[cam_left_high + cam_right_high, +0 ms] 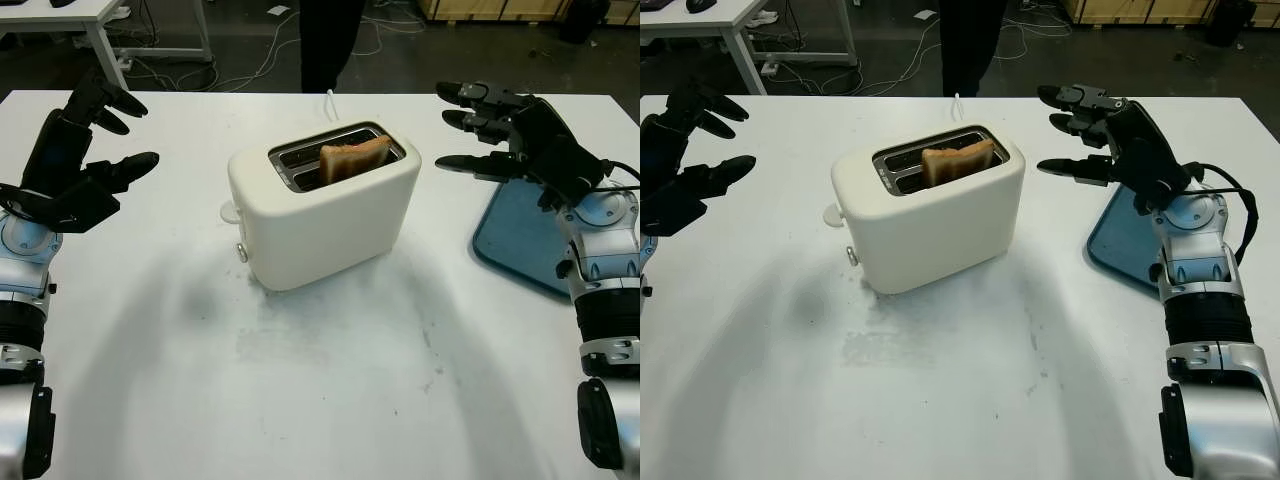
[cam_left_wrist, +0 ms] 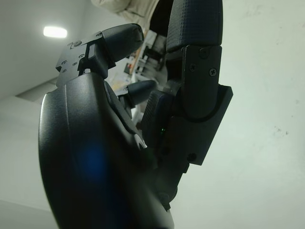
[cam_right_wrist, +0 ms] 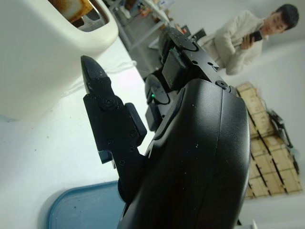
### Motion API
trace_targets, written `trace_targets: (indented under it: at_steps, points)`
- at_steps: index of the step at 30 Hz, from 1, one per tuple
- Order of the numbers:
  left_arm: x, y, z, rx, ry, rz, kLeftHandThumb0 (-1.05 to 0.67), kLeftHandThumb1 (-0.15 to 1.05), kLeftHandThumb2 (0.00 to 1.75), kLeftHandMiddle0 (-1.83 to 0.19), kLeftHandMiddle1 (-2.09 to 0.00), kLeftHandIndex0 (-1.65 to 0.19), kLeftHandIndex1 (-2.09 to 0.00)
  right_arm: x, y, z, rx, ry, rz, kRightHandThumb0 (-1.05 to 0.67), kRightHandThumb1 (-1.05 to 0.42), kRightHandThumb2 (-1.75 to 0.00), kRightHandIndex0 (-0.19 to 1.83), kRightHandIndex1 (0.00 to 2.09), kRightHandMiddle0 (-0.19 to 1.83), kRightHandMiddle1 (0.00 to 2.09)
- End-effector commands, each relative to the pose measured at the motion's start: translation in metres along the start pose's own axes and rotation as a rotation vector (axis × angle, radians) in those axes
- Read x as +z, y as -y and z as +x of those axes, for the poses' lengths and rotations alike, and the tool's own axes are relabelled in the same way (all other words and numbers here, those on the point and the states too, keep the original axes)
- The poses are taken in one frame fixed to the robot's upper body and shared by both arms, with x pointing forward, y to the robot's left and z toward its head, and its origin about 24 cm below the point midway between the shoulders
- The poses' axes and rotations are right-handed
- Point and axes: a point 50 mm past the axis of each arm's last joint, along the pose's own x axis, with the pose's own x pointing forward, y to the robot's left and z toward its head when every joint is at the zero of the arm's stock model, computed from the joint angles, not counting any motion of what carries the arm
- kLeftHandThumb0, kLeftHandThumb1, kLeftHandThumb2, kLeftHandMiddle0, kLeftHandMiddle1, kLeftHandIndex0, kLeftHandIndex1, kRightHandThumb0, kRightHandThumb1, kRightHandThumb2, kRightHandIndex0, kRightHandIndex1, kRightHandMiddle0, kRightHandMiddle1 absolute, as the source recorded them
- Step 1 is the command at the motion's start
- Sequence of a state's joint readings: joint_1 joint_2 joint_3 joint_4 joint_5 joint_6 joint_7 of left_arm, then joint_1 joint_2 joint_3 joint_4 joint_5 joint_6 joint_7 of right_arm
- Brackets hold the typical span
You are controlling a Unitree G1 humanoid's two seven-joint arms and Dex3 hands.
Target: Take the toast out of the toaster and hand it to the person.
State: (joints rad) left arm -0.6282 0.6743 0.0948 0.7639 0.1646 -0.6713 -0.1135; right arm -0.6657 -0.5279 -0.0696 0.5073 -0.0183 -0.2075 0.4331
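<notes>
One browned slice of toast stands half-raised in the cream plastic toaster's front slot. I judge it light, stiff and crumbly, best pinched gently by its exposed top edge. My right hand hovers released beside the toaster; my left hand is likewise empty, well apart.

Matte black three-finger shells on both the left hand and the right hand, blunt tapered fingertips, small dark screws along the finger links. Silver-grey wrist housings below, black ribbed forearm collars, thin black cable looping beside the right wrist. Tiny green light inside each palm.
</notes>
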Motion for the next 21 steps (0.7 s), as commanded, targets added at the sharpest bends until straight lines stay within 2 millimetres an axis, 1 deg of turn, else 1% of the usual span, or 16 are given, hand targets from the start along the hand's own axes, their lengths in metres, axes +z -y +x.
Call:
trace_targets:
  at_steps: [1,5,7,8,11,13,16,18,20,21]
  points:
    - [0.0,-0.001,-0.001,0.008,0.006,0.0,-1.05,0.92,0.46,0.0,-1.75,0.0,-1.59,0.005,0.003,0.002,-0.005,0.026,-0.009,-0.23,-0.78,0.0,0.51,0.01,0.51,0.01]
    - [0.0,-0.001,-0.001,0.007,0.009,-0.001,-1.05,0.92,0.46,0.0,-1.75,0.0,-1.58,0.009,0.005,0.004,-0.009,0.033,0.019,-0.24,-0.78,0.0,0.47,0.0,0.49,0.0]
    - [0.0,-0.001,-0.001,0.009,0.011,0.004,-1.05,0.92,0.46,0.0,-1.75,0.0,-1.58,0.018,0.009,0.007,-0.017,0.073,0.001,-0.24,-0.78,0.0,0.48,0.01,0.49,0.0]
    - [0.0,-0.001,-0.001,0.01,0.012,0.004,-1.05,0.92,0.46,0.0,-1.75,0.0,-1.58,0.022,0.011,0.008,-0.021,0.094,-0.014,-0.21,-0.77,0.0,0.48,0.01,0.5,0.01]
    - [0.0,-0.001,-0.001,0.011,0.011,0.0,-1.05,0.92,0.46,0.0,-1.75,0.0,-1.58,0.045,0.02,0.015,-0.032,0.186,-0.135,-0.2,-0.71,-0.01,0.6,0.07,0.57,0.04]
    - [0.001,-0.001,-0.001,0.011,0.012,0.0,-1.05,0.92,0.46,0.0,-1.75,0.0,-1.58,0.063,0.024,0.02,-0.003,0.261,-0.175,-0.22,-0.69,-0.01,0.64,0.09,0.62,0.06]
    - [0.0,0.0,-0.001,0.013,0.005,-0.008,-1.05,0.92,0.46,0.0,-1.75,0.0,-1.59,0.091,0.028,0.029,0.021,0.33,-0.235,-0.17,-0.62,0.0,0.72,0.13,0.7,0.1]
    - [0.0,0.0,-0.001,0.013,0.004,-0.009,-1.05,0.92,0.45,0.0,-1.75,0.0,-1.6,0.106,0.028,0.033,0.027,0.362,-0.301,-0.15,-0.58,0.0,0.75,0.15,0.74,0.11]
    - [0.001,0.0,-0.001,0.015,0.004,-0.004,-1.05,0.92,0.45,0.0,-1.75,0.0,-1.61,0.119,0.028,0.038,0.025,0.398,-0.383,-0.28,-0.57,-0.01,0.81,0.19,0.8,0.14]
    - [0.0,0.0,-0.001,0.017,0.003,-0.006,-1.05,0.92,0.45,0.0,-1.75,0.0,-1.61,0.125,0.027,0.04,0.025,0.412,-0.409,-0.32,-0.56,0.0,0.82,0.19,0.82,0.14]
